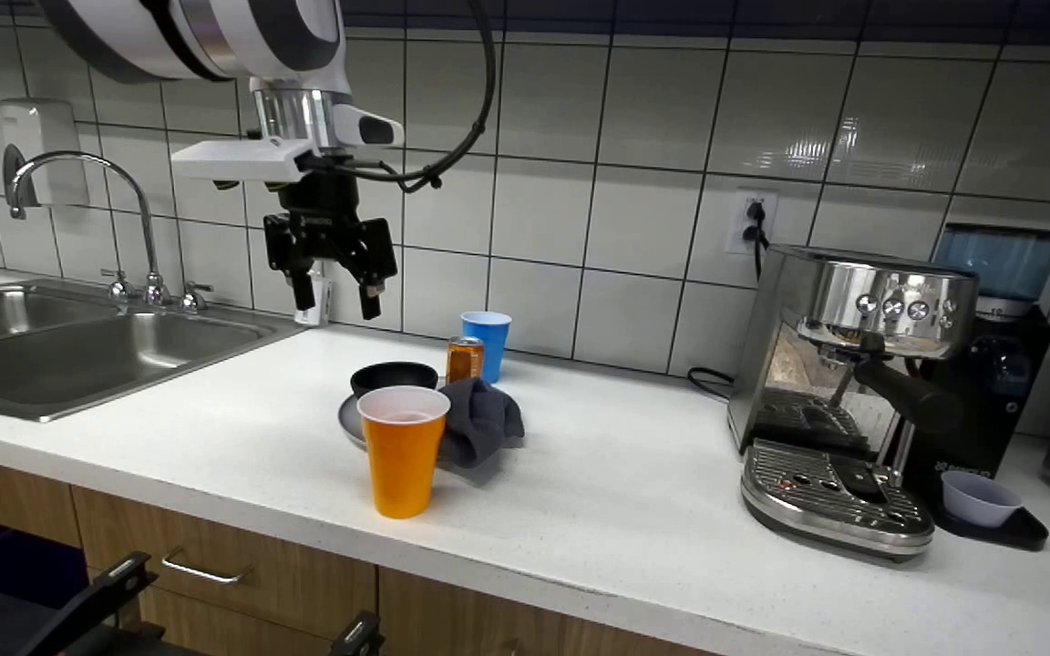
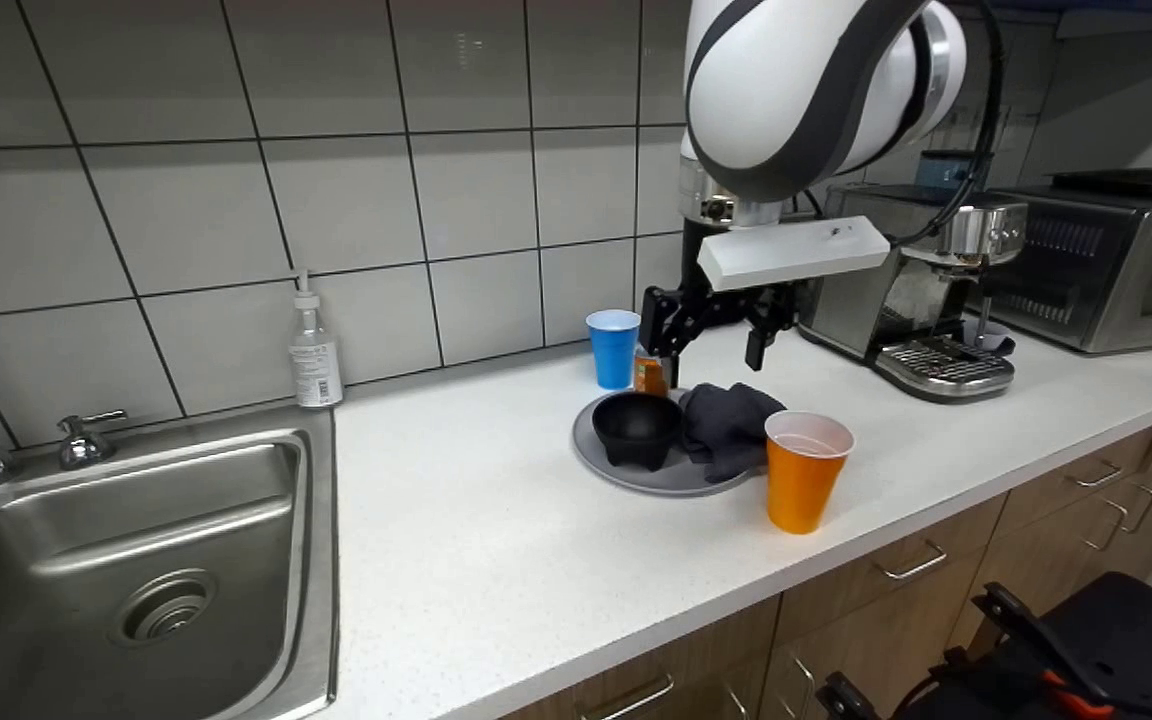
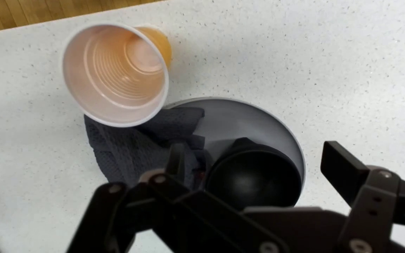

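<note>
My gripper [image 1: 336, 299] is open and empty, held above the counter and apart from everything. In the wrist view its fingers [image 3: 257, 160] stand wide apart over a black bowl [image 3: 251, 179]. The bowl [image 2: 638, 425] rests on a grey plate [image 2: 671, 485] with a dark grey cloth [image 2: 731, 425] beside it. An orange cup [image 1: 404, 460] stands upright next to the plate, nearer the counter's front edge; it also shows in the wrist view [image 3: 118, 73]. An orange can [image 1: 464, 360] stands behind the bowl, partly hidden. A blue cup [image 1: 488, 342] stands near the wall.
A steel sink [image 1: 124, 351] with a tall faucet [image 1: 147, 219] lies at one end of the white counter [image 1: 616, 465]. A soap bottle [image 2: 315, 350] stands by the wall. A coffee machine [image 1: 853, 383], a grinder [image 1: 990, 383] and a microwave [image 2: 1126, 270] stand toward the opposite end.
</note>
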You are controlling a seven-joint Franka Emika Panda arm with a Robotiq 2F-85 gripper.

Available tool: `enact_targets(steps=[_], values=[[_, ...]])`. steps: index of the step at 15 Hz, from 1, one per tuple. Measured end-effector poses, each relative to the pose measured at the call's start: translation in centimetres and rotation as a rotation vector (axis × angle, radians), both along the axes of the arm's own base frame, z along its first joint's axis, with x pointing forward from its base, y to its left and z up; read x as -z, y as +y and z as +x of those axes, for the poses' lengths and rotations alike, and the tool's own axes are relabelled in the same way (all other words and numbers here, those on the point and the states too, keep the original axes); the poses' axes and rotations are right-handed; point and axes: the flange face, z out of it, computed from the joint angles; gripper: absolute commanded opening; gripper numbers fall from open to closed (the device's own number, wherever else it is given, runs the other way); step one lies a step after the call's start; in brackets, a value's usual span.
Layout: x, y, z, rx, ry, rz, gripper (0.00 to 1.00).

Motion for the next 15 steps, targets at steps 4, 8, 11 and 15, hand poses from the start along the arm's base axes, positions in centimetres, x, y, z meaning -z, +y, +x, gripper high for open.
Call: enact_targets(steps=[4,8,11,15], values=[[1.7,1.1,3.3,-0.002,0.007,-0.009,1.00],[3.4,2.6,6.3,0.005,0.016,-0.013,1.00],[5.0,3.4,8.4,0.015,0.029,-0.007,1.00],[7.2,4.0,10.7,0.031,0.044,-0.010,1.00]])
